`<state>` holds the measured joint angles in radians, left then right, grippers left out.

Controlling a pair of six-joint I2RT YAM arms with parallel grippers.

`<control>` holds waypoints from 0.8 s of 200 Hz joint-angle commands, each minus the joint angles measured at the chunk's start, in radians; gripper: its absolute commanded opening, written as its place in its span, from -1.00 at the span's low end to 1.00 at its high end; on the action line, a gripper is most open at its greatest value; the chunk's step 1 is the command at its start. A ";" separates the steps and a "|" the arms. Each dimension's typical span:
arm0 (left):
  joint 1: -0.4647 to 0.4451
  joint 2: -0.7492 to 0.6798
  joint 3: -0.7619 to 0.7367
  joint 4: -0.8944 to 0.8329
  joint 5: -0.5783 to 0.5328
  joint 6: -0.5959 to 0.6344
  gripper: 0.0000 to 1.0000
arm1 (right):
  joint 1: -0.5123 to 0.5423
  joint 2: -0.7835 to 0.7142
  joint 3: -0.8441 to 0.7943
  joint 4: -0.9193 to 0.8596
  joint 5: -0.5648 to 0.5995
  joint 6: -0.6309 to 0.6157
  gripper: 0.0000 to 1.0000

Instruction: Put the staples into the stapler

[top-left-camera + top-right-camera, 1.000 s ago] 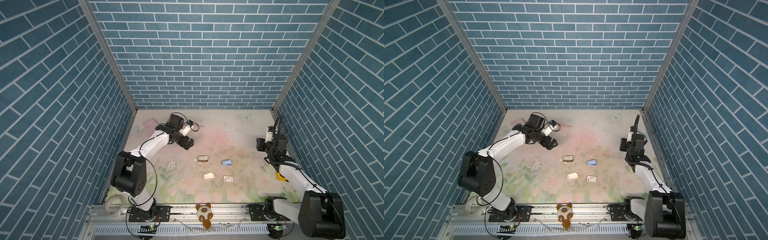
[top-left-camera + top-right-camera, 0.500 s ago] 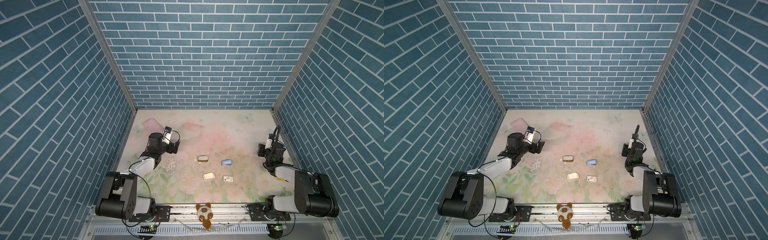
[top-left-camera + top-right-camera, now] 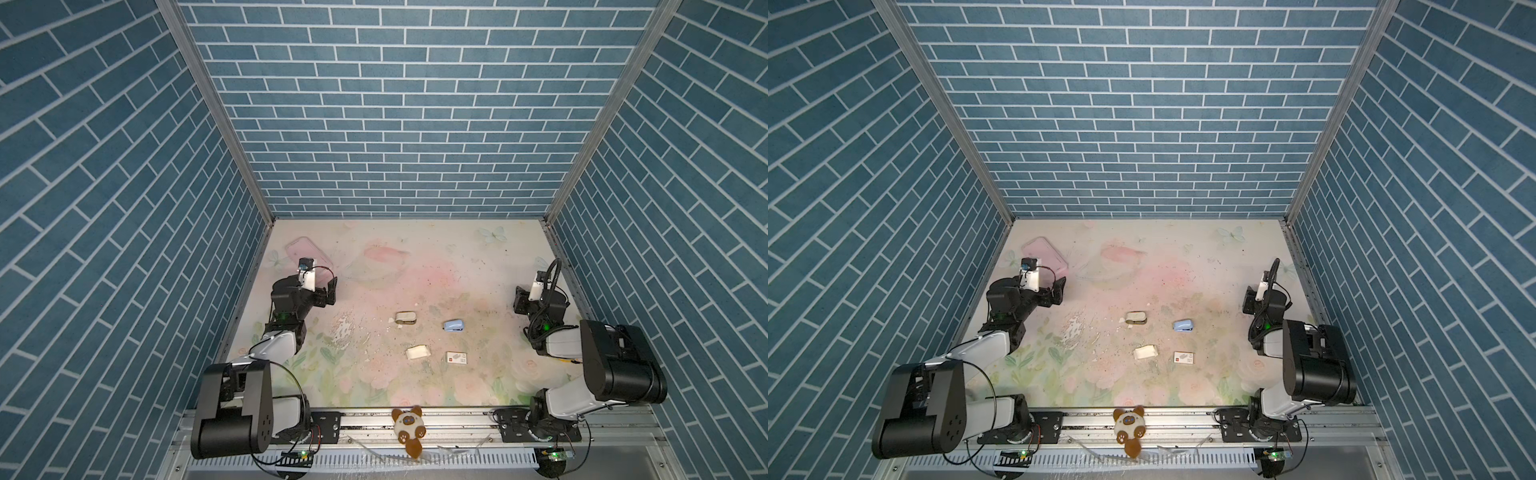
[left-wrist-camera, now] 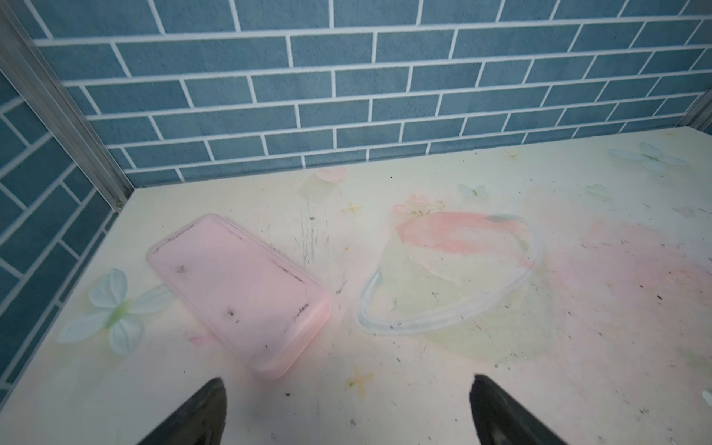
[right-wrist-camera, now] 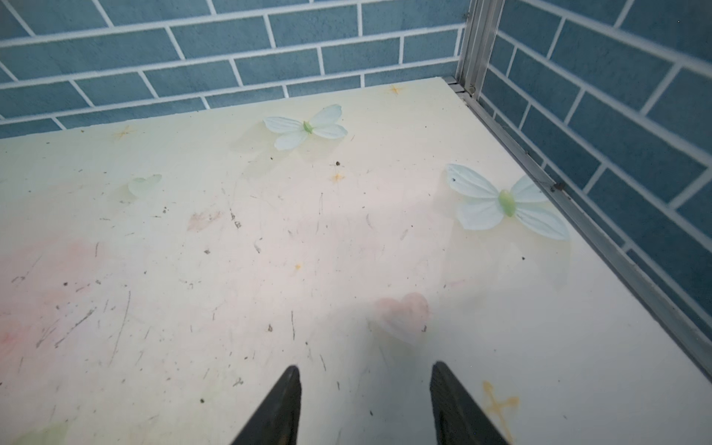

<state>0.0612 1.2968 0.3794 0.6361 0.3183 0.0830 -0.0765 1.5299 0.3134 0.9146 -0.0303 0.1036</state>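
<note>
Top views: the light blue stapler (image 3: 453, 325) lies flat on the floral table (image 3: 415, 249), between the two grippers. It is well apart from both, and nearer the right gripper (image 3: 519, 300) than the left gripper (image 3: 329, 291). The white sleeve with a red mark (image 3: 456, 358) lies near the stapler, on the side toward the front rail (image 3: 457, 417). The white card tray (image 3: 417, 352) lies beside the sleeve on the left gripper's side, without touching it. The staples themselves are too small to make out at this size. A small grey-and-tan object (image 3: 406, 318) lies near the tray, on its far side from the rail, and well apart from the left gripper.

Left wrist view: the left gripper's dark fingertips (image 4: 200, 416) stand wide apart over bare table, released and grasping nothing. A pink rounded-rectangular case (image 4: 239, 293) lies just ahead of one fingertip without touching it. A faint oval pattern is printed on the table beside the case.

Right wrist view: the right gripper's fingertips (image 5: 281, 416) are parted by a moderate gap with nothing between them. Ahead of them is scuffed table with printed butterflies (image 5: 504, 204), close to the side wall (image 5: 616, 115).

In a top view, a plush toy (image 3: 1128, 428) rests on the front rail between the two arm bases.
</note>
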 commanded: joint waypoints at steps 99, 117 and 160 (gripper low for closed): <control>-0.007 0.231 -0.007 0.253 -0.073 -0.007 0.99 | -0.002 0.009 0.079 -0.055 -0.024 -0.045 0.98; -0.011 0.234 -0.004 0.259 -0.069 -0.002 0.99 | -0.003 0.008 0.079 -0.055 -0.025 -0.045 0.98; -0.011 0.234 -0.009 0.269 -0.071 -0.004 0.99 | 0.000 0.009 0.081 -0.056 -0.023 -0.045 0.98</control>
<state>0.0536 1.5330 0.3660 0.9241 0.2550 0.0780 -0.0795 1.5333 0.3832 0.8593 -0.0540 0.0879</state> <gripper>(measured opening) 0.995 0.987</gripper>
